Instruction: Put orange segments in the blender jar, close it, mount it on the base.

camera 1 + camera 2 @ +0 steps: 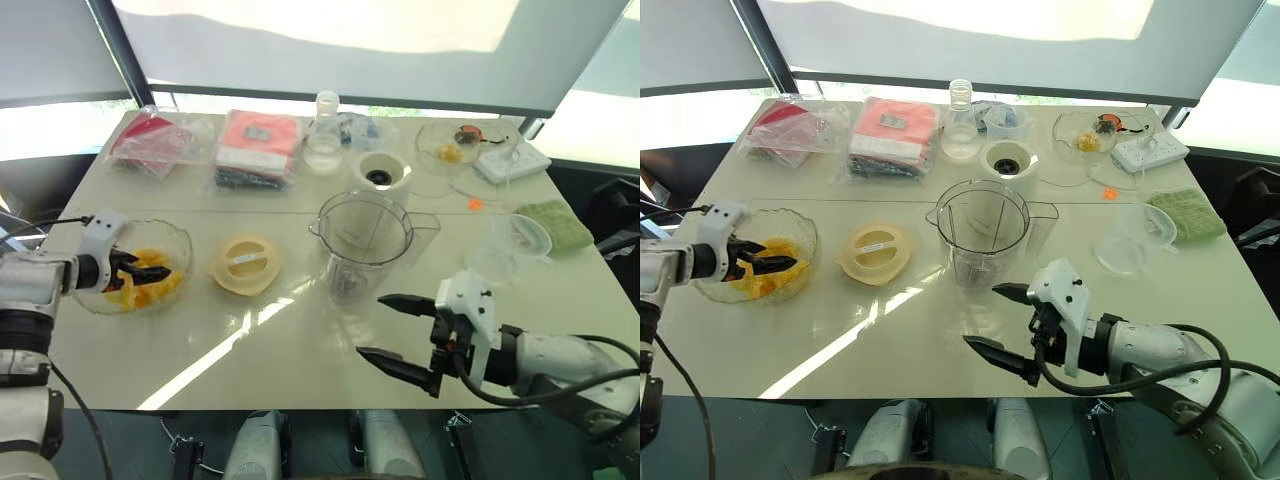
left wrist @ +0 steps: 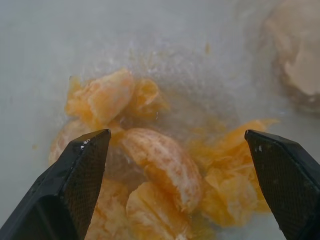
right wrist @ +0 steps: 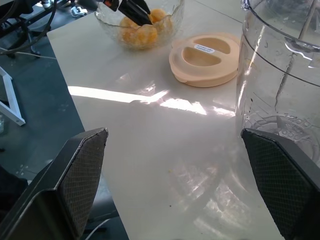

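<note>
Orange segments (image 2: pixel 160 165) lie heaped in a clear glass bowl (image 1: pixel 180 240) at the table's left. My left gripper (image 1: pixel 150 270) reaches down into that bowl, open, its fingertips standing on either side of the segments and nothing pinched between them. The blender jar (image 1: pixel 362 245) stands upright and uncovered in the middle of the table. Its round cream lid (image 1: pixel 245 264) lies flat between bowl and jar. The cream-white base (image 1: pixel 381 172) stands just behind the jar. My right gripper (image 1: pixel 375 327) hovers open and empty near the front edge, just in front of the jar (image 3: pixel 280 65).
Red and pink packets (image 1: pixel 258 145) and a small glass bottle (image 1: pixel 325 135) line the back edge. At the back right are a glass bowl (image 1: pixel 445 150) and a white power strip (image 1: pixel 512 158). A green cloth (image 1: pixel 555 225) and a clear plastic dish (image 1: pixel 510 250) lie at the right.
</note>
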You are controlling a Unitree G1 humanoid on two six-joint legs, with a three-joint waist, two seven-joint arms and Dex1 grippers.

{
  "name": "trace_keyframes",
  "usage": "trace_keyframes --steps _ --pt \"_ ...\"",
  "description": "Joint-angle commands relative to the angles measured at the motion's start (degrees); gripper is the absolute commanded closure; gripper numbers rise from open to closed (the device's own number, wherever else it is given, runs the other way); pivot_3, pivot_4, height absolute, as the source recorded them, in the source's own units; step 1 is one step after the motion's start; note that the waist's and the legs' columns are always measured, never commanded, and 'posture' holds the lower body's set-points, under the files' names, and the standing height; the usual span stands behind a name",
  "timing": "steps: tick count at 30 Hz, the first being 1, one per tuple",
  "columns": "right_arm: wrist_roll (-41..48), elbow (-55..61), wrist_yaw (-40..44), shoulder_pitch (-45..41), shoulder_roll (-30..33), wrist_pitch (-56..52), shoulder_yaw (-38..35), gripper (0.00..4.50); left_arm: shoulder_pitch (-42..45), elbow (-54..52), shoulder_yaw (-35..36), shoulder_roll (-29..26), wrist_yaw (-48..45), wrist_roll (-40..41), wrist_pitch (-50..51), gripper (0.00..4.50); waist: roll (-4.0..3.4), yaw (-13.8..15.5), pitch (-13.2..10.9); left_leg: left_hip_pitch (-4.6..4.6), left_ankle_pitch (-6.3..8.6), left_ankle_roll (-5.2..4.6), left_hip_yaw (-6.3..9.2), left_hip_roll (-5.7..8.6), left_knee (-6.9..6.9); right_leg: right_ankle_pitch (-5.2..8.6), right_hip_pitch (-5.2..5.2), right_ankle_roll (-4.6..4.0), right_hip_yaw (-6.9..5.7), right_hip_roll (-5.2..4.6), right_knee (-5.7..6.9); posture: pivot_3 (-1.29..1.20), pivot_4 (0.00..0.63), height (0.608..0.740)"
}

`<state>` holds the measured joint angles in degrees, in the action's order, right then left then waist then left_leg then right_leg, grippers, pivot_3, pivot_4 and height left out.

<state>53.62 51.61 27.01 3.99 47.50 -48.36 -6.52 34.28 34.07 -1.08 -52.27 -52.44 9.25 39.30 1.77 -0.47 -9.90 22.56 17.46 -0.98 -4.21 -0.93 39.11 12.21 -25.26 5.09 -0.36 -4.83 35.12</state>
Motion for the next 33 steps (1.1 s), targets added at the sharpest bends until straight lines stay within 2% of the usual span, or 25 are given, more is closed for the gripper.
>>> trace_keyframes --steps 1,14,17,24,28,33 --pt "0.2 1.9 -1.4 -1.8 -1.1 0.7 0.9 0.0 3.7 2.4 -1.1 0.6 2.6 -3.0 1.5 0.03 0.08 0.2 0.0 0.0 0.0 0.0 0.02 0.0 0.0 0.0 0.0 0.0 -0.01 0.02 0.0 0.0 0.15 0.74" --pt "-0.6 0.6 -2.6 -4.9 -1.0 0.0 2.1 0.0 9.5 18.4 -3.9 7.2 5.8 -9.3 -3.3 0.03 0.11 0.0 0.0 -0.07 0.0 -0.01 -0.01 0.01 0.02 -0.01 0.05 0.02 0.0 0.03 0.06 0.0 0.15 0.74" --pt "-1.2 0.5 -2.5 -4.7 -1.0 0.2 2.2 0.0 9.4 19.1 -3.8 7.3 5.3 -9.9 -4.0 0.87 0.09 0.0 0.1 -0.11 0.0 -0.01 -0.01 0.0 0.02 -0.01 0.07 0.02 0.0 0.02 0.09 0.0 0.15 0.74" --pt "-3.6 -0.2 -1.7 -4.2 -1.4 1.0 3.6 0.0 8.4 17.5 -2.6 6.1 3.2 -9.7 -4.2 4.45 0.07 0.0 0.1 -0.12 0.0 -0.01 -0.03 0.01 0.02 -0.01 0.09 0.02 0.0 -0.03 0.08 0.0 0.15 0.74" --pt "-5.1 -1.0 -0.4 -3.3 -1.4 1.7 3.8 0.0 9.2 14.1 0.9 2.9 -2.7 -6.1 -4.8 4.45 0.13 -0.2 0.1 -0.1 0.0 0.0 -0.03 0.0 0.02 -0.01 0.06 0.01 0.01 -0.02 0.09 0.0 0.15 0.74" --pt "-7.7 -2.5 1.4 -1.5 -1.7 3.1 4.2 0.0 11.0 10.2 5.9 -4.1 -14.2 -0.1 -6.4 4.45 0.43 -0.2 0.0 0.01 0.0 0.0 0.0 -0.06 0.01 -0.01 -0.06 0.0 0.0 0.06 0.07 0.0 0.15 0.74"
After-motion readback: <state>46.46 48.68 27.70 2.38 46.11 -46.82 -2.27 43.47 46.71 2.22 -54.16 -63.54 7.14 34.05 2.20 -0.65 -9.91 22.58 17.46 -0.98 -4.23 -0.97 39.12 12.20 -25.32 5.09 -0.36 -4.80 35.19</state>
